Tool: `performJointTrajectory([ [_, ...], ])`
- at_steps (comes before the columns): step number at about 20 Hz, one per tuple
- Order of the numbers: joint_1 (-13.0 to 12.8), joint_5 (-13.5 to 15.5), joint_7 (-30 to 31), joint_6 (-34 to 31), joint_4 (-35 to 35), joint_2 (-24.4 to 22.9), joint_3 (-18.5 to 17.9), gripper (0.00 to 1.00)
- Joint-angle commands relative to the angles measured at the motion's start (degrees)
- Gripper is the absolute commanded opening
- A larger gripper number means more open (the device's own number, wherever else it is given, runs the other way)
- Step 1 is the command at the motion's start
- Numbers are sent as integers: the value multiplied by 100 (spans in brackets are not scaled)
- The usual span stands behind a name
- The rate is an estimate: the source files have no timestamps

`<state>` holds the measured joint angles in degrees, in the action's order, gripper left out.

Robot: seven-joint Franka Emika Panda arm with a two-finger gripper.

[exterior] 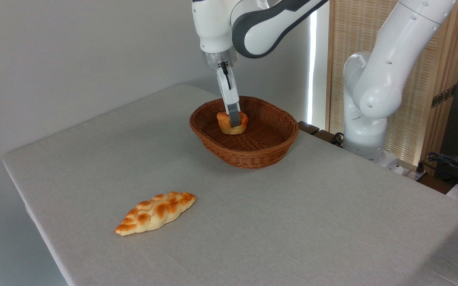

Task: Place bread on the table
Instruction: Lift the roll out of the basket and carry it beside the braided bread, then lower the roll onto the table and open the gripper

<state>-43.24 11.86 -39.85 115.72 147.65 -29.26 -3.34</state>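
The bun (232, 122) sits inside the basket (253, 153), toward its rear-left part. It is round and knotted, with no clear long axis; orange crust up, paler base down. The tool (235, 120) descends vertically onto the bun, one finger (233, 113) across its front. Whether the fingers grip it cannot be determined. A braided loaf (155, 213) lies on the bench (292, 222), long axis running lower-left to upper-right. No legible markings.
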Motion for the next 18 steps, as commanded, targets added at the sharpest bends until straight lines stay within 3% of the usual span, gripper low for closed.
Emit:
performJointTrajectory([
  [1,0,54,3,-503,-577,-36,-105,33],
  [4,0,45,-5,-1480,-1622,17,-438,33],
  [6,0,-156,-6,-1824,-2552,480,-815,33],
  [10,0,-570,21,-1641,-3653,1535,-1440,35],
  [13,0,-544,30,-1561,-4776,2842,-1871,37],
  [15,9,-527,73,-1544,-5402,3687,-1925,39],
  [18,0,-535,135,-992,-5492,4287,-1925,40],
])
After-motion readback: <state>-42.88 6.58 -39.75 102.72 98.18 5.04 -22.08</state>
